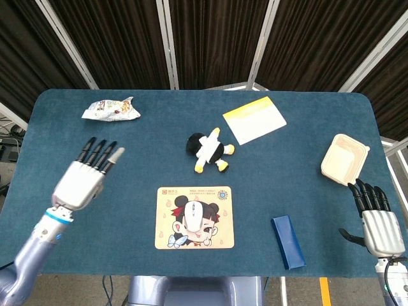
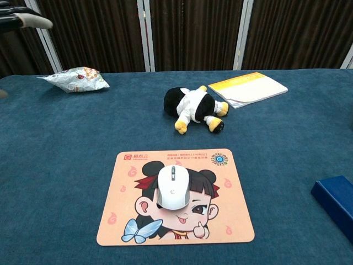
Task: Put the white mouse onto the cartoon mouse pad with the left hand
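The white mouse (image 1: 192,217) (image 2: 173,187) lies in the middle of the cartoon mouse pad (image 1: 220,236) (image 2: 230,215), near the table's front edge. My left hand (image 1: 85,176) hovers raised over the left part of the table, well away from the pad, fingers stretched out and apart, holding nothing. Only its fingertips (image 2: 22,16) show at the top left corner of the chest view. My right hand (image 1: 376,220) stays at the front right corner, fingers extended and empty; the chest view does not show it.
A black-and-white plush toy (image 1: 208,150) (image 2: 193,107) lies behind the pad. A snack bag (image 1: 110,109) (image 2: 73,79) sits at the back left, a yellow-and-white booklet (image 1: 254,119) at the back, a takeaway box (image 1: 343,159) at the right and a blue box (image 1: 287,241) beside the pad.
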You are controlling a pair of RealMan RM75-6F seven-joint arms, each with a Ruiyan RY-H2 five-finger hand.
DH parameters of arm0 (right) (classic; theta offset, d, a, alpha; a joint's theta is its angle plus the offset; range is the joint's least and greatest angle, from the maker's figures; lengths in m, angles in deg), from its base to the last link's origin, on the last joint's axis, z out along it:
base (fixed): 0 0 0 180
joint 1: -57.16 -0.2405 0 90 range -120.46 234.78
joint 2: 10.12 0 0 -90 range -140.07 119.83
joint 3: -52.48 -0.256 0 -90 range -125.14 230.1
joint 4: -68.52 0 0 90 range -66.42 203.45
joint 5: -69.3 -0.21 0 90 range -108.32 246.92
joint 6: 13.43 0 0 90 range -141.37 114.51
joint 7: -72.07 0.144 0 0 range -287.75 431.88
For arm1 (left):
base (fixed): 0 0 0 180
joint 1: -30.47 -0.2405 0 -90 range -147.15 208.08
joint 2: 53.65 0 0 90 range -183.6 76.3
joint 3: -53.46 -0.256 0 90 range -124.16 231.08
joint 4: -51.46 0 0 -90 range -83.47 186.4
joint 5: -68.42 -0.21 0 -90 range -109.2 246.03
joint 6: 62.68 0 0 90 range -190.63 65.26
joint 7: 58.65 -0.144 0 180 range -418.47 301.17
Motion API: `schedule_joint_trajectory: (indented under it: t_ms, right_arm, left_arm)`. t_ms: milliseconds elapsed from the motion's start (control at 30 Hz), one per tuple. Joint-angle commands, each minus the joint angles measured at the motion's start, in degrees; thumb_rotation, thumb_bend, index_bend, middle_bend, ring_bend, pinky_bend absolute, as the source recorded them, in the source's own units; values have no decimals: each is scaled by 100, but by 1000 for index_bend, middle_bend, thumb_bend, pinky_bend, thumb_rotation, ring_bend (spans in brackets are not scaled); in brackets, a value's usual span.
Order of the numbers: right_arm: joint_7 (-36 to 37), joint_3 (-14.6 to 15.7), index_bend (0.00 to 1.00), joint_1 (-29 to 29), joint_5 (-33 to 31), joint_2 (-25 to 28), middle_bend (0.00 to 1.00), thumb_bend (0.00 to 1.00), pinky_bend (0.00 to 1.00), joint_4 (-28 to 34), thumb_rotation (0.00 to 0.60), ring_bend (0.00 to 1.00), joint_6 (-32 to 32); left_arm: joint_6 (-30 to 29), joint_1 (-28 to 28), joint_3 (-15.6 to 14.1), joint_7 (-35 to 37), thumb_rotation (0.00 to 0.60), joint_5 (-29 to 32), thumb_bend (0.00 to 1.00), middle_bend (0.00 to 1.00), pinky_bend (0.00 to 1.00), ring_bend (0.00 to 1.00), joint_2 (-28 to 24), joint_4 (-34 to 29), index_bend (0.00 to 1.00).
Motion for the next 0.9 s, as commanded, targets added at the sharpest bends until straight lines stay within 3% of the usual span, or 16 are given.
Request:
schedule_joint_trajectory:
  t_ms: [33, 267, 467, 667, 900]
  right_arm:
    - [-19, -3, 32, 1, 1, -8, 0, 99, 0, -1, 600, 0, 7]
    - [-47, -5, 31, 8, -1, -20, 0, 100, 0, 0, 600, 0, 23]
    - [-36, -8, 32, 7, -6, -20, 0, 98, 0, -3, 600, 0, 19]
    - [-48, -7, 32, 1, 4, -21, 0, 100, 0, 2, 600, 0, 14]
    - [-38, -10, 32, -7, 0, -18, 0, 99, 0, 3, 600, 0, -1]
  left_arm:
    - [-363, -451, -233, 617, 600, 37, 190, 0, 0, 0, -257, 30, 0]
    - [-924, -999, -374, 1345, 600, -189, 189, 0, 0, 0, -157, 544, 0]
    - [-1129, -1408, -411, 1632, 600, -2, 188, 0, 0, 0, 76, 938, 0]
    - [-1341, -1764, -234, 2627, 600, 221, 189, 0, 0, 0, 135, 964, 0]
    - [-1351, -1937, -135, 2465, 600, 236, 188, 0, 0, 0, 169, 1003, 61]
